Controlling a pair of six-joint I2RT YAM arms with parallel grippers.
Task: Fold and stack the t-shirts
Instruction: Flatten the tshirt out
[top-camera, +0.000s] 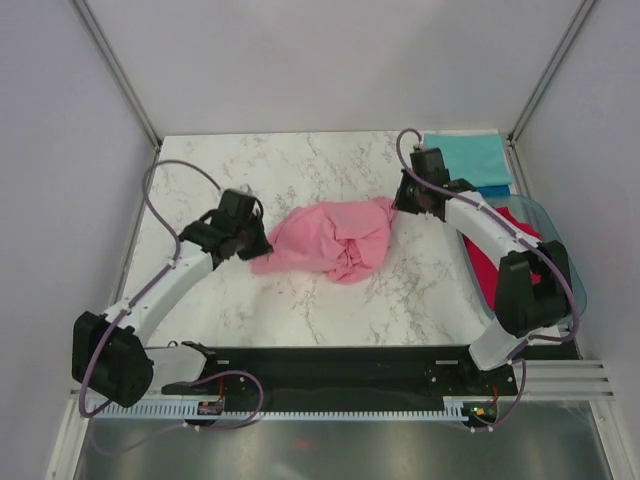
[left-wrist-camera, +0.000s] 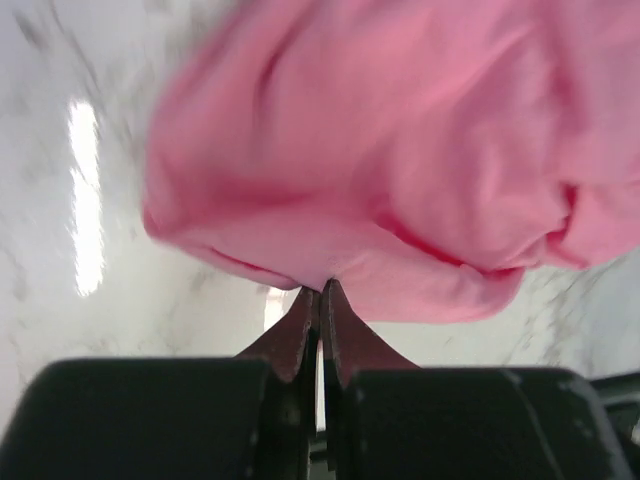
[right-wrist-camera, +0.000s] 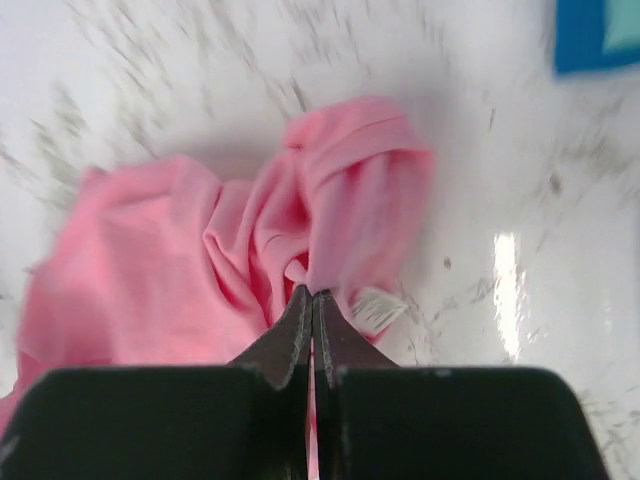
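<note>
A light pink t-shirt (top-camera: 335, 240) lies bunched in the middle of the marble table. My left gripper (top-camera: 255, 247) is at its left end, shut on a pinch of the pink cloth (left-wrist-camera: 400, 180). My right gripper (top-camera: 398, 205) is at its upper right end, shut on the pink cloth (right-wrist-camera: 200, 280) beside a small white tag (right-wrist-camera: 378, 308). A crimson red t-shirt (top-camera: 500, 255) lies in the tub on the right. A teal t-shirt (top-camera: 468, 158) lies on a blue one (top-camera: 492, 190) at the far right corner.
A clear bluish plastic tub (top-camera: 560, 255) stands at the right edge under my right arm. Grey walls and metal frame posts close in the table. A black base bar runs along the near edge.
</note>
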